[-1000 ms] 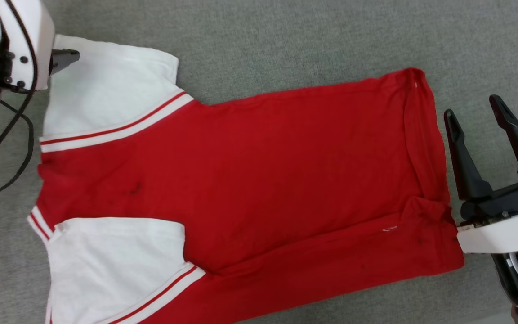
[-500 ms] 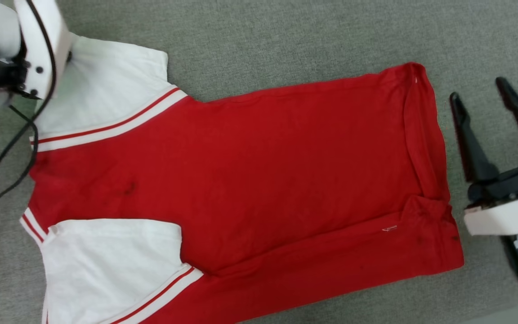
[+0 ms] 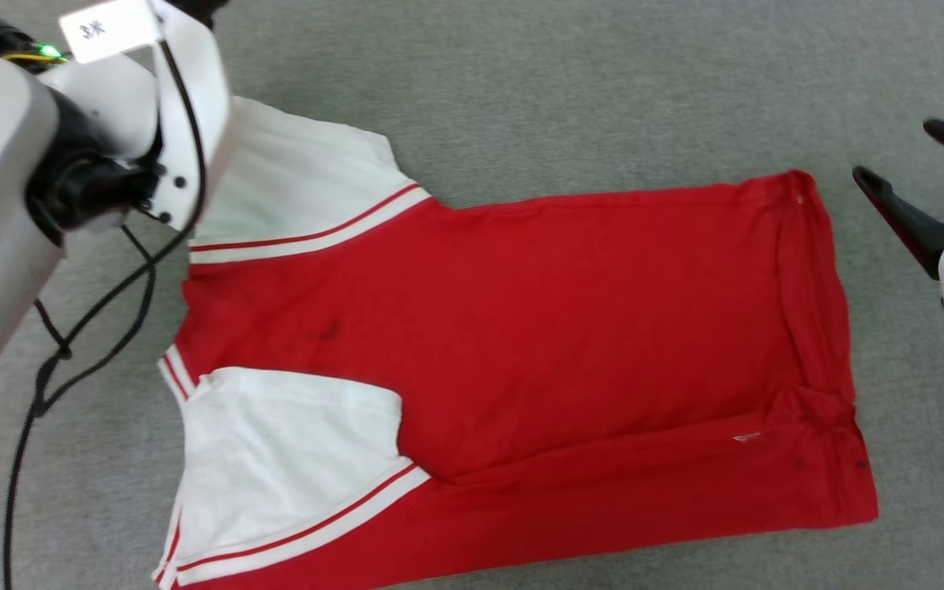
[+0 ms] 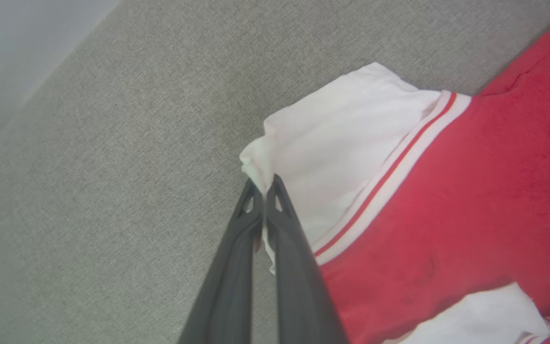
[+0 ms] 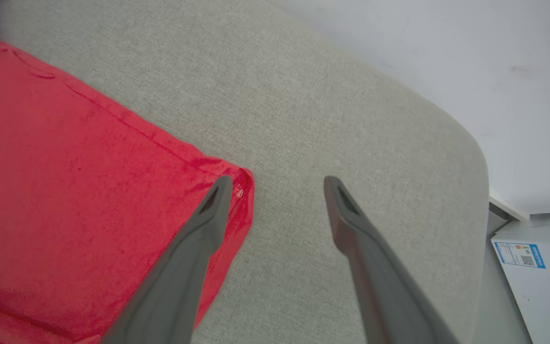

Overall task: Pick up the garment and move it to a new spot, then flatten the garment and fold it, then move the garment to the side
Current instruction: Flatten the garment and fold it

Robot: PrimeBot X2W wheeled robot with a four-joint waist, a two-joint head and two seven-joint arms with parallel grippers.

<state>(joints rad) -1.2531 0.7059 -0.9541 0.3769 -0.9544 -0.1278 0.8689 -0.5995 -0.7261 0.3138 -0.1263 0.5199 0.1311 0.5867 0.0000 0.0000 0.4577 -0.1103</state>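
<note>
Across the grey fabric surface: red garment, spread out, sleeves left, hem right. Left gripper: clenched on the far white sleeve at its cuff edge. Right gripper: jaws wide, holding nothing, poised at the far hem corner. Advice: pinch that corner fully before lifting; raise both ends together, cloth taut.

The right gripper is seen spread wide at lower centre. A corner of the garment is overlapped by the frame-left finger.
</note>
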